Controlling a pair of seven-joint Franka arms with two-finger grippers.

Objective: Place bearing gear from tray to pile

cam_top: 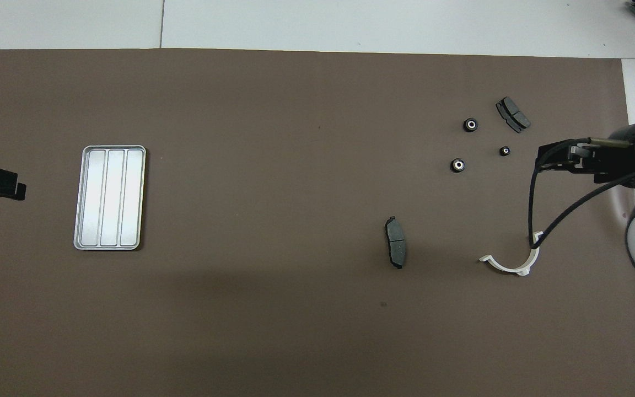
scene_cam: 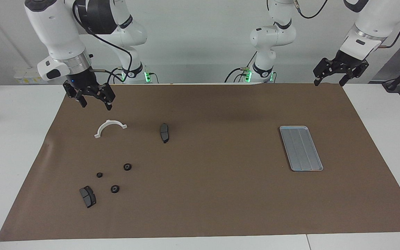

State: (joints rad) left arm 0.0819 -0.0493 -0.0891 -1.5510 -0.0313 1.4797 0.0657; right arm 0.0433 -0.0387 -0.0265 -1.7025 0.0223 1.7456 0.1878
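Note:
The silver ridged tray (scene_cam: 301,148) lies on the brown mat toward the left arm's end, with nothing in it; it also shows in the overhead view (cam_top: 109,197). The pile is three small black ring gears (scene_cam: 127,167) (scene_cam: 99,175) (scene_cam: 115,189) lying apart toward the right arm's end, also in the overhead view (cam_top: 471,125). My right gripper (scene_cam: 96,105) is open and empty, up in the air over the mat beside the white half-ring. My left gripper (scene_cam: 328,83) is open and empty, raised over the mat's end beyond the tray, and waits.
A white half-ring (scene_cam: 109,127) lies nearer to the robots than the gears. One dark brake pad (scene_cam: 164,132) lies mid-mat, another (scene_cam: 88,196) beside the gears, farther from the robots. The brown mat (scene_cam: 214,194) covers most of the white table.

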